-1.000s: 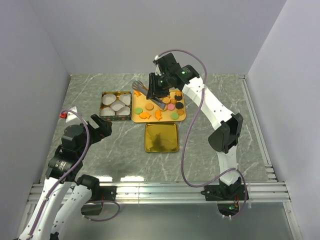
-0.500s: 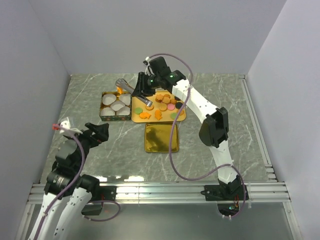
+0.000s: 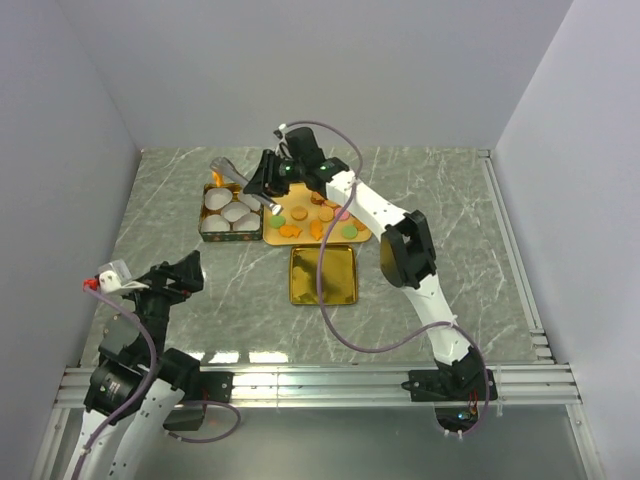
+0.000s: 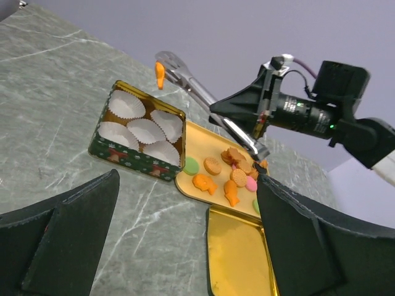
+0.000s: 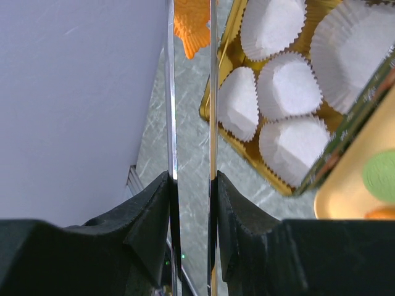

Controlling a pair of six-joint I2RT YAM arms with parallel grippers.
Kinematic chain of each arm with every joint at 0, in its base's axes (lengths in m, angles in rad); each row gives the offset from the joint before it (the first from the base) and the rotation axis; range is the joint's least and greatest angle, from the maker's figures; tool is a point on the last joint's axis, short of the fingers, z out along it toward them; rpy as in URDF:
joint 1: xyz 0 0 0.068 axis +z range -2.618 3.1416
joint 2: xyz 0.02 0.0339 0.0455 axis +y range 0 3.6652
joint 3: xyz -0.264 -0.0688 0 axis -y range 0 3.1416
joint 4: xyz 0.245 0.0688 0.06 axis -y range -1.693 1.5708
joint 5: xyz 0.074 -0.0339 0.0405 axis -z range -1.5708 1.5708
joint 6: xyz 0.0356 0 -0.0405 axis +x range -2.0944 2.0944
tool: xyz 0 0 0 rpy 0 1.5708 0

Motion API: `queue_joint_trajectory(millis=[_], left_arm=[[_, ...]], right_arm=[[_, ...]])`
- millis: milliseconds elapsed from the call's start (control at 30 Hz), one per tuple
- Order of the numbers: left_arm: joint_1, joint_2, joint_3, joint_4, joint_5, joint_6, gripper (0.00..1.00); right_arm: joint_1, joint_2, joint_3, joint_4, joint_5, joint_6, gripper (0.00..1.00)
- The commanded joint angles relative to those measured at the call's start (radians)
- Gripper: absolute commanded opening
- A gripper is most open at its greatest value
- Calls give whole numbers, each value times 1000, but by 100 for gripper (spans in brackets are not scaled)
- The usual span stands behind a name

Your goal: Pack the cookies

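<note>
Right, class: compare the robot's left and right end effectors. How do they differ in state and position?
The right end effector is shut on metal tongs pinching an orange fish cookie; the left end effector is open and empty. The right reaches far across the table beside the tin of paper cups; the left sits back at the near left. Both are black and two-fingered.

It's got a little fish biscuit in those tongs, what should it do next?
Probably swing the tongs slightly back over the tin and lower toward a paper cup. The right fingers clamp the tongs, whose tips pinch an orange fish cookie seemingly just beyond the tin's far edge, not over any cup.
</note>
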Motion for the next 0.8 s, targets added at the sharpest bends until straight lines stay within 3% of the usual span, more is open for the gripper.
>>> queue_joint_trajectory(millis=[0, 500, 767], left_arm=[[-35, -15, -7, 21, -77, 9, 99], [-184, 4, 16, -51, -215, -54, 99], [-222, 13, 27, -80, -251, -82, 99]], right_arm=[[19, 42, 83, 127, -22, 56, 35], [42, 129, 82, 167, 32, 25, 34], [45, 140, 102, 140, 84, 11, 47]])
